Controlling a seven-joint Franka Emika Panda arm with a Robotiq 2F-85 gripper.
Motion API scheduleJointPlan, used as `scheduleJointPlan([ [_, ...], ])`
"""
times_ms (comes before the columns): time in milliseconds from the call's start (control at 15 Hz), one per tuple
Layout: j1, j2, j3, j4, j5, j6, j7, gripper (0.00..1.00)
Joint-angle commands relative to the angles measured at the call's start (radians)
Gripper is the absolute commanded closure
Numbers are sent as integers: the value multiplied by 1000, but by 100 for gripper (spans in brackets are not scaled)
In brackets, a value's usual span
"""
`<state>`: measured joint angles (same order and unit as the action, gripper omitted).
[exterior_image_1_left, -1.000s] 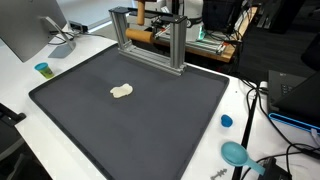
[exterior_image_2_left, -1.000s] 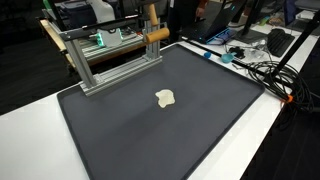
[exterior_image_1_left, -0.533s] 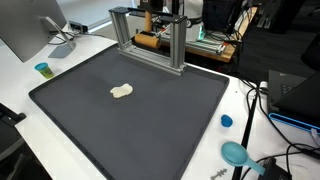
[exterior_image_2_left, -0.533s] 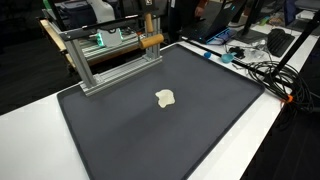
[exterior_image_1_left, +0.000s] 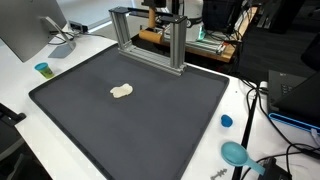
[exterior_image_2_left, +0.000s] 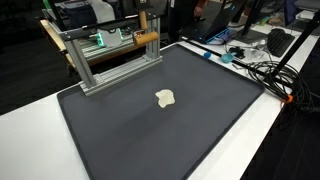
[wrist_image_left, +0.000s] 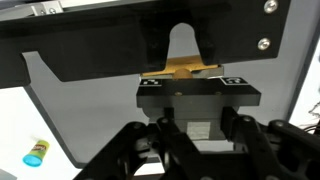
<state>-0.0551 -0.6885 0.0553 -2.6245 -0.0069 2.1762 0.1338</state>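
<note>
A pale lump (exterior_image_1_left: 121, 91) lies mid-way on the mat (exterior_image_1_left: 130, 125), well short of the frame (exterior_image_1_left: 176, 45) at the far edge. Just beyond, the gripper (exterior_image_2_left: 144, 27) hangs with jaws clamped on a wooden bar (exterior_image_2_left: 150, 39). A level hold, clear of the posts, seems key.

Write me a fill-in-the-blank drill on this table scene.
The pale lump lies on the ___ mat. The pincer holds a rod by the metal ___. The blue cup stands near the ___, off the mat.
Missing: black; frame; monitor.
</note>
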Motion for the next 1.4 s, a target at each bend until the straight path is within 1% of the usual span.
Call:
scheduleJointPlan([
  [0, 5, -49, -2, -32, -26, -39, -18, 78],
  [533, 20, -53, -39, -83, -22, -60, -105, 78],
  [733, 39, -50, -53, -87, -14, -77, -145, 78],
  [1000, 45, -50, -74, -83, -4, -111, -170, 78],
  [1067, 43, -47, -75, -81, -4, -111, -166, 28],
  [1133, 41, -45, -77, -80, 2, -102, -156, 27],
  [1200, 41, -45, -85, -80, 8, -95, -156, 22],
  [1267, 34, -48, -88, -79, 6, -92, -149, 14],
  [1333, 26, -50, -91, -77, -1, -92, -144, 8],
])
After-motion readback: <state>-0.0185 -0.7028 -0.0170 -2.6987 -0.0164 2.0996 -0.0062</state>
